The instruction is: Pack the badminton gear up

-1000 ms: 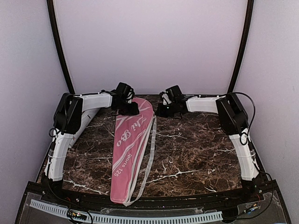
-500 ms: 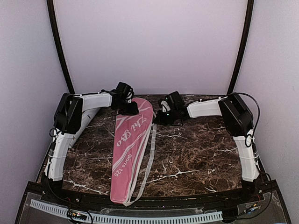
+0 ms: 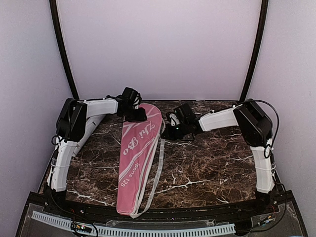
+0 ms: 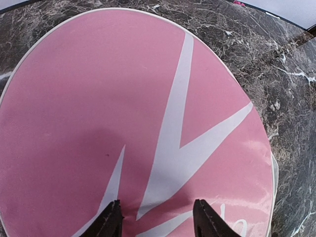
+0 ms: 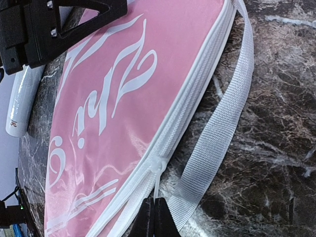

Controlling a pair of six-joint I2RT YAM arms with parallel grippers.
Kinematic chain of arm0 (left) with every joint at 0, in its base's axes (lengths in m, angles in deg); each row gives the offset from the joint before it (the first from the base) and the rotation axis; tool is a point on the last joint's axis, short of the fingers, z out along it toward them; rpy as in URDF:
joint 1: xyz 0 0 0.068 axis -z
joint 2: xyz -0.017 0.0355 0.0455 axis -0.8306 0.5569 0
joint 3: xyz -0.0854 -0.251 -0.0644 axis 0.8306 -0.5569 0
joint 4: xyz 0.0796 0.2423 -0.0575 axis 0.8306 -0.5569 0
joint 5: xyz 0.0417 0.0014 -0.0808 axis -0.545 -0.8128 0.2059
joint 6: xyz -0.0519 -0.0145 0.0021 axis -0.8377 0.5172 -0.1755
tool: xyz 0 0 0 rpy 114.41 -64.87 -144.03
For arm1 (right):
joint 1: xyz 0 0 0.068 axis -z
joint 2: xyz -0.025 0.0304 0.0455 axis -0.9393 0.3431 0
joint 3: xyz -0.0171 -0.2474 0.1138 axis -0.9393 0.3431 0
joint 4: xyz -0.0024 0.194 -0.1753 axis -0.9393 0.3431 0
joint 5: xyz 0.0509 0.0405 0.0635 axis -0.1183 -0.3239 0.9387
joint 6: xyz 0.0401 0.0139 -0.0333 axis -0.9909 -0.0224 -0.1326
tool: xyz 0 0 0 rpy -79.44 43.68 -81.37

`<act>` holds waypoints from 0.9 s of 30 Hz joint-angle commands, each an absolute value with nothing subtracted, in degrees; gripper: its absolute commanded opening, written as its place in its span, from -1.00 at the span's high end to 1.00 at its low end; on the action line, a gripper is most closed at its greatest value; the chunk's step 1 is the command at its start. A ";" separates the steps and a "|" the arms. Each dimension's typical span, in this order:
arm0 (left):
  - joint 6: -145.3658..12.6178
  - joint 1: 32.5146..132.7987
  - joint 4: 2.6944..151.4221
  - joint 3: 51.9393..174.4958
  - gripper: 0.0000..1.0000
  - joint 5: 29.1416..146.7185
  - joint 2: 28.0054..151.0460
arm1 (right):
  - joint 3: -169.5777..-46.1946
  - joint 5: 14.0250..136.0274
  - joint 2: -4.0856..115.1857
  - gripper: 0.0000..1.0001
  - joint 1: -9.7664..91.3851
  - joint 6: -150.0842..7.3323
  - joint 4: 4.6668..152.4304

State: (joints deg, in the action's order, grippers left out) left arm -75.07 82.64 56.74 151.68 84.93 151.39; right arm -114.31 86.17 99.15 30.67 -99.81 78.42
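One pink racket-shaped bag (image 3: pixel 136 148) lay flat on the dark marble table (image 3: pixel 212 158), wide rounded end toward the far wall, narrow handle end at the near edge between the arm bases, white lettering facing up. Rackets and shuttlecocks were not visible in any view; a white tube lay left of the bag. A white strap (image 3: pixel 157 168) ran along the bag's right side, looping out onto the marble and back to the narrow end. The left gripper (image 3: pixel 134 114) sat over the bag's wide end near its left rim; in the left wrist view the left gripper (image 4: pixel 158 219) had its two black fingers spread apart with pink fabric and white stripes showing between them, nothing held, and whether the tips touched the fabric could not be told. The right gripper (image 3: pixel 170 129) reached in from the right to the bag's right edge, roughly level with the lettering's top. In the right wrist view the right gripper (image 5: pixel 154 217) had its fingers pressed together, pinching the small white zipper pull (image 5: pixel 157 170), which hung from the white zipper (image 5: pixel 197 84) along the bag's edge. The strap (image 5: pixel 217 128) lay just beside that zipper on the marble. The left arm's black gripper showed in the upper left corner of that view, over the bag.
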 commanded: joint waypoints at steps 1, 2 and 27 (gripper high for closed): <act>-72.51 83.54 58.21 147.51 -0.03 85.05 146.79 | -115.80 85.64 100.40 1.00 30.91 -100.51 78.23; -72.06 84.09 57.79 148.25 -0.03 84.93 146.48 | -116.05 85.54 100.54 1.00 31.19 -100.61 78.30; -63.97 93.77 51.85 156.24 0.21 78.31 154.53 | -111.38 88.62 98.97 1.00 32.13 -107.40 72.05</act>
State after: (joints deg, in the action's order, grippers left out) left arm -65.52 93.94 55.86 153.27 81.14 152.18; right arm -112.96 87.02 99.50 31.68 -104.68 75.91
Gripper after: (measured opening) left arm 0.431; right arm 0.004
